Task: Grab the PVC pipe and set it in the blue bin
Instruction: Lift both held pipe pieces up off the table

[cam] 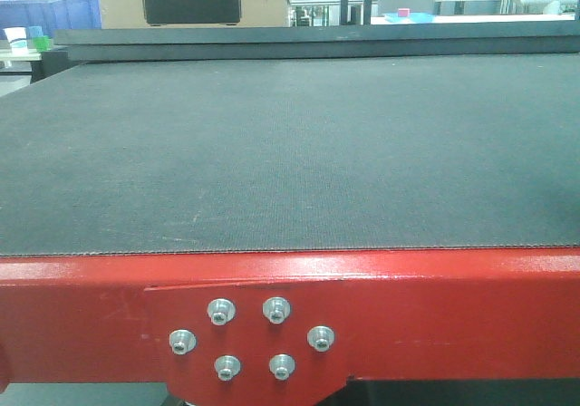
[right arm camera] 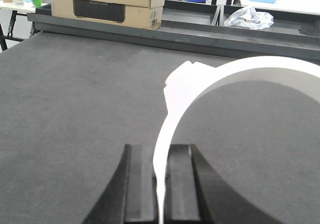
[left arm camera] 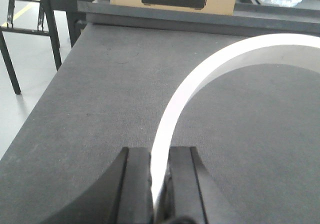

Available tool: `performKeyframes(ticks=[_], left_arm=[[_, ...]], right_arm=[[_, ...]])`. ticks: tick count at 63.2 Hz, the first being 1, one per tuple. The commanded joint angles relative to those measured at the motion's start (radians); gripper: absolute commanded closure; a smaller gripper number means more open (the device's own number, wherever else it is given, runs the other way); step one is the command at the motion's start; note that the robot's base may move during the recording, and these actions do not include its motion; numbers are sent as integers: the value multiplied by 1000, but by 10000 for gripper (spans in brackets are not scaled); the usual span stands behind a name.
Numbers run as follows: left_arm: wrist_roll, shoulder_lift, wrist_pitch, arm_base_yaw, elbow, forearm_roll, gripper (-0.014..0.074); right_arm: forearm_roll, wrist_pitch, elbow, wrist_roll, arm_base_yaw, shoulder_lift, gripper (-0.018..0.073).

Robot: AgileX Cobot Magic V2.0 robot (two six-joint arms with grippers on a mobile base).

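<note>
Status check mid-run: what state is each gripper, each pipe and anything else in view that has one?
left gripper: shut on the pipe wall.
left PVC pipe: gripped by its wall, above the mat.
right gripper: shut on the pipe wall.
right PVC pipe: gripped by its wall; outer edge looks uneven.
cardboard box: looks closed, behind the mat.
plastic bag: crumpled.

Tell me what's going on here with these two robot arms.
The left hand is clamped on the thin wall of a white PVC pipe, held over the dark mat. The right hand grips a similar white ring; I can't tell whether it is the same piece. A blue bin sits far back on the left, beyond the mat, and nothing has reached it yet.
</note>
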Motion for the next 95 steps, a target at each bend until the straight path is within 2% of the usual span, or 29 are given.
performKeyframes(ticks=[1, 18, 33, 95], left_arm=[[-2, -78, -12, 3, 45, -11, 707], [-2, -293, -10, 3, 162, -16, 707], [-2, -395, -10, 3, 220, -14, 707], [-2, -413, -15, 3, 226, -14, 707]], right_arm=[[3, -17, 21, 14, -1, -49, 727], [3, 22, 35, 19, -1, -139, 727], [3, 40, 42, 19, -1, -144, 727], [3, 38, 42, 19, -1, -144, 728]])
